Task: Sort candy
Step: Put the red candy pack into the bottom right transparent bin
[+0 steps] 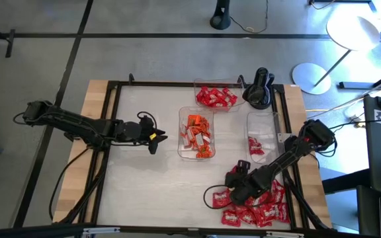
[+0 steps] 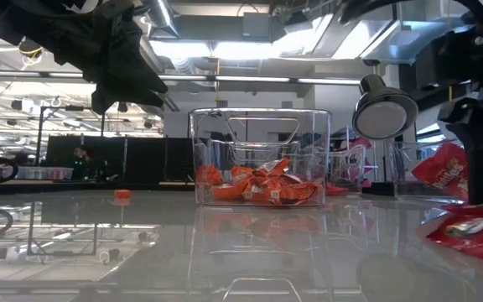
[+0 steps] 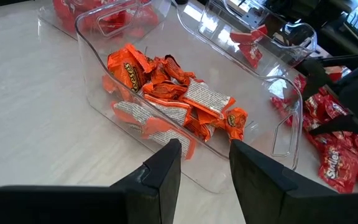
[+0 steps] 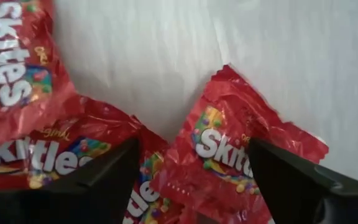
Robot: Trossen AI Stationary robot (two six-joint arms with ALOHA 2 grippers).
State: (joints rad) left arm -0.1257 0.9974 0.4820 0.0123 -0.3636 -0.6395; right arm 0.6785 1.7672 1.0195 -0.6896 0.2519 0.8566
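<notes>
Right gripper (image 4: 191,180) spread wide, nothing held, low over red candy pile (image 1: 256,208) at lower right of high view (Skittles packs). Left gripper (image 3: 205,163) narrowly parted, empty, left of middle tray (image 1: 182,125) holding orange candy (image 1: 197,135).

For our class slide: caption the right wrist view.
Open right pincer poised over red Skittles packets on the white table.

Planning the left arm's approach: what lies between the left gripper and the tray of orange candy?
Only bare table: in the high view, nothing sits between the left gripper and the middle tray holding the orange candy.
</notes>
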